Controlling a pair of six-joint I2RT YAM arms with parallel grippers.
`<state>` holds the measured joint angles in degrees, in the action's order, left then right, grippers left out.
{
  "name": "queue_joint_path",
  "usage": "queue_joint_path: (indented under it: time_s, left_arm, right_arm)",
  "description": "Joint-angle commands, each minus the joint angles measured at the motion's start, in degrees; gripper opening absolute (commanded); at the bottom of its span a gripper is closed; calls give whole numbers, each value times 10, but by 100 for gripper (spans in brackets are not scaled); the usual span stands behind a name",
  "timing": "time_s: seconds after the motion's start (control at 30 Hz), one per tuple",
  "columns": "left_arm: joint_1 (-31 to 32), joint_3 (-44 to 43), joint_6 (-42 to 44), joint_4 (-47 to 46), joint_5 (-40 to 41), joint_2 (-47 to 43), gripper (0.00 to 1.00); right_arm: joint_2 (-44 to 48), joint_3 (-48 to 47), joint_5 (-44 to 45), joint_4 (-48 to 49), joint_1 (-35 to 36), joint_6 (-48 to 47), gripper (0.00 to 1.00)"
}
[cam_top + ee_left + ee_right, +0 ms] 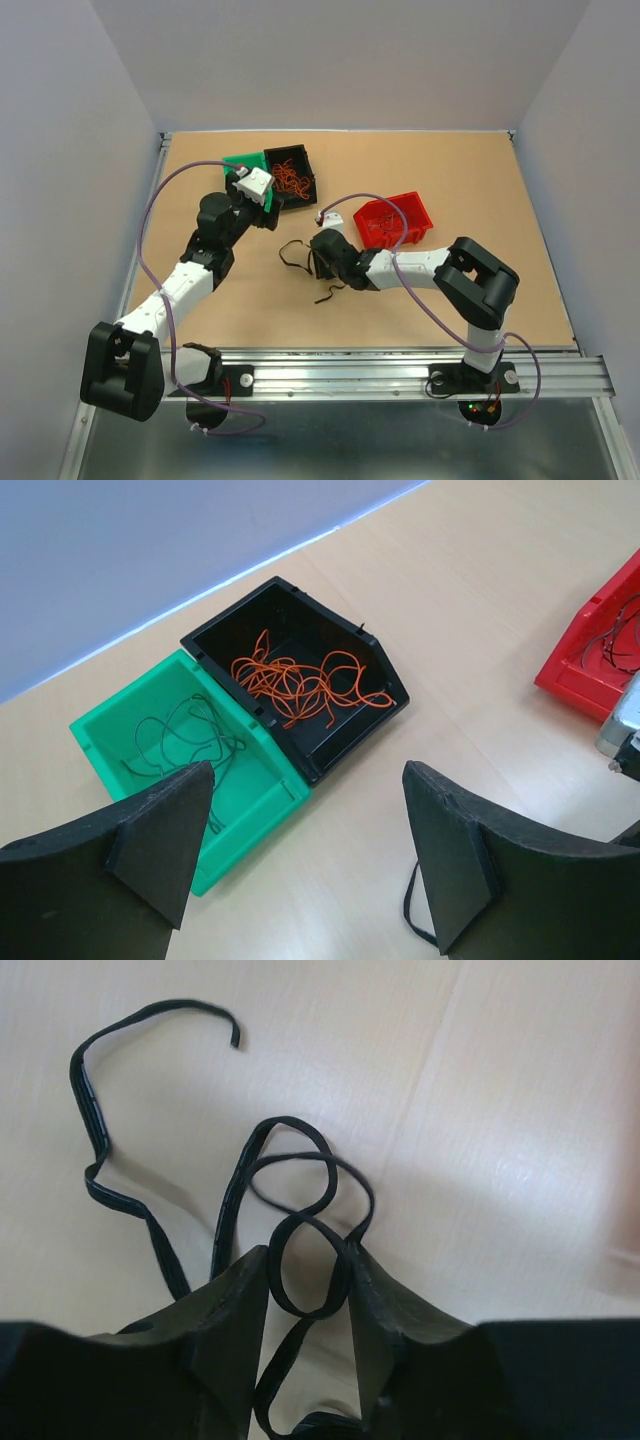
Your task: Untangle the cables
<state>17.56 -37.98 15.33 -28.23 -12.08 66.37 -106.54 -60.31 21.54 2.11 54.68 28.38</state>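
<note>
A tangle of black cables (296, 250) lies on the tan table in the middle. In the right wrist view a flat black cable (92, 1130) curls to the left, and a thinner loop (290, 1158) crosses it. My right gripper (318, 264) is low over this tangle. Its jaws (308, 1252) stand a little apart, with one cable loop lying between them. My left gripper (262, 200) hangs wide open and empty (308, 768) near the green and black bins. A bit of black cable (410, 910) shows beside its right finger.
A green bin (240, 163) (250, 820) holds a thin dark cable (190, 735). Next to it a black bin (300, 155) (350, 740) holds orange cables (300, 685). A red bin (395, 220) (590, 650) with dark cable stands right of centre. Grey walls surround the table.
</note>
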Motion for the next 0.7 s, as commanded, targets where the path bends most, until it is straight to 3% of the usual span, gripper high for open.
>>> queue_joint_path:
  time_s: [0.0, 0.03, 0.07, 0.13, 0.4, 0.53, 0.67]
  left_arm:
    - [0, -27, 0, -24, -16, -3, 88]
    - [0, -27, 0, -24, -19, -1, 88]
    - [0, -28, 0, -24, -20, -1, 88]
    - [0, -29, 2, -24, -21, 3, 88]
    - [4, -30, 12, -11, -78, 7, 88]
    - [4, -33, 13, -7, -79, 10, 88]
    - [5, -34, 16, -5, -85, 13, 88]
  right_arm:
    - [13, -14, 20, 13, 5, -10, 50]
    - [16, -15, 3, 13, 5, -23, 61]
    - [19, -15, -4, 13, 5, -27, 85]
    - [26, -11, -1, 13, 5, -32, 94]
    - [160, 6, 61, -38, 4, -82, 90]
    - [219, -23, 61, -89, -39, -113, 89]
    - [204, -74, 19, -153, -120, -144, 73]
